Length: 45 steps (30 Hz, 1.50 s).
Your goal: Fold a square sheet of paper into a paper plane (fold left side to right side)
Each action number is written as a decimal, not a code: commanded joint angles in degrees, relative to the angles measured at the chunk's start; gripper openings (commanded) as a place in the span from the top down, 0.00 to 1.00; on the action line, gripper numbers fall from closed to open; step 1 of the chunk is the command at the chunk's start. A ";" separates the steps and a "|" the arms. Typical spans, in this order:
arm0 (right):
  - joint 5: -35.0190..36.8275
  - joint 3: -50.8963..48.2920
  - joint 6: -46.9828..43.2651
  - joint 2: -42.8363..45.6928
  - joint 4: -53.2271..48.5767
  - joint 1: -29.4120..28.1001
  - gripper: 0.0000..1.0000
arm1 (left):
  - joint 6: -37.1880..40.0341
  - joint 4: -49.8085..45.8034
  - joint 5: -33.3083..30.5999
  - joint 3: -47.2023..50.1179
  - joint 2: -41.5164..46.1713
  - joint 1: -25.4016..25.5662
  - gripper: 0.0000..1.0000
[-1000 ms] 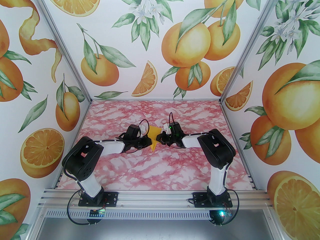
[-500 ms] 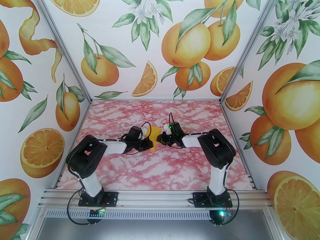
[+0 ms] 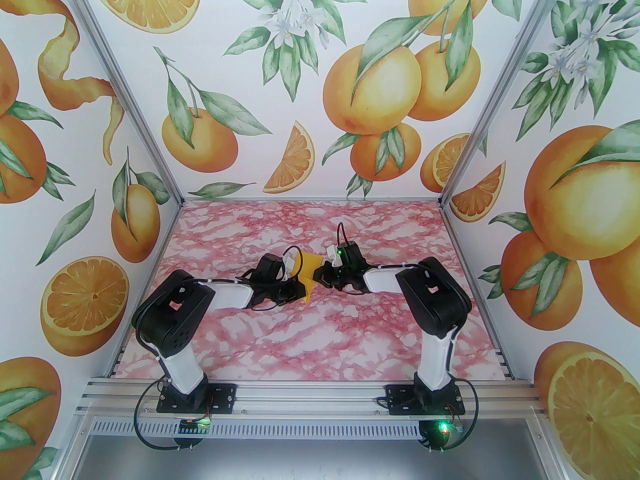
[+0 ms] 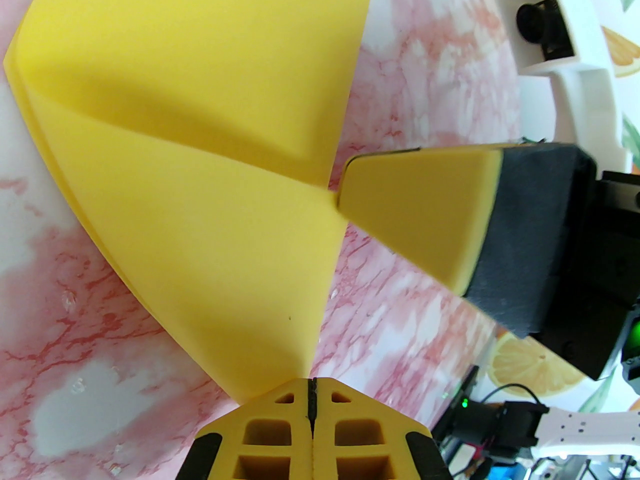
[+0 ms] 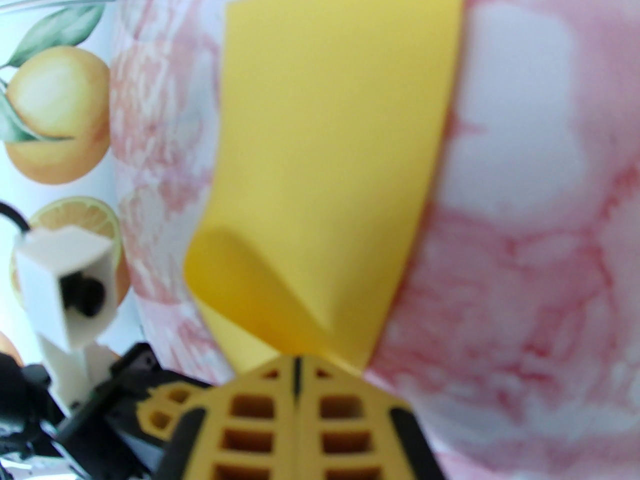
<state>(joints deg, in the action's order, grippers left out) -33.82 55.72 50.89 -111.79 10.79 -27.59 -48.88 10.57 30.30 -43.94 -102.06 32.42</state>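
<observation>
From the top camera you have two arms and one yellow sheet of paper (image 3: 309, 267) over the middle of the pink marbled table (image 3: 300, 353). The left arm (image 3: 170, 313) and the right arm (image 3: 432, 298) reach inward and meet at the sheet. Your left gripper (image 3: 302, 292) is at the sheet's near lower tip. Your right gripper (image 3: 319, 274) is at its right edge, so the two grippers sit just beside each other with the paper between them.

In the left wrist view, the left gripper (image 4: 312, 383) has its two fingers pressed flat together, and one corner of the sheet of paper (image 4: 200, 168) runs into the seam between them, so it is clamped on that corner. The sheet fans away from the fingers, bowed, with one raised ridge across it and a shadowed hollow behind that. The right gripper (image 4: 345, 185) comes in from the right, and its tip meets the sheet's right edge partway along. One white camera housing (image 4: 550, 33) shows above it.

The right wrist view is blurred. You can make out the right gripper (image 5: 297, 363) with both fingers closed together on the near edge of the sheet of paper (image 5: 330, 143). One curl of paper rolls up just left of the pinch. One white camera housing (image 5: 65, 278) sits at the left
</observation>
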 commanded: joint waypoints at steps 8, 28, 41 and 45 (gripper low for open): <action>1.90 1.40 -1.32 -1.15 -1.56 0.72 1.00 | 1.25 2.01 1.67 0.60 -1.30 0.29 1.00; 1.83 -1.66 -0.18 -1.24 0.62 0.72 1.00 | 1.95 0.42 1.35 0.06 -1.08 0.28 1.00; 2.71 -0.79 -0.71 -1.69 -0.25 0.79 1.00 | 2.17 -0.39 2.21 -0.30 -2.18 0.35 1.00; 2.62 -0.70 -0.78 -1.86 -0.37 0.85 1.00 | 2.30 -0.64 2.19 -0.27 -2.27 0.42 1.00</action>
<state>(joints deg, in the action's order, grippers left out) -32.73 54.85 50.52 -112.62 10.26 -27.07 -47.59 10.66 31.57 -43.90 -103.33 32.45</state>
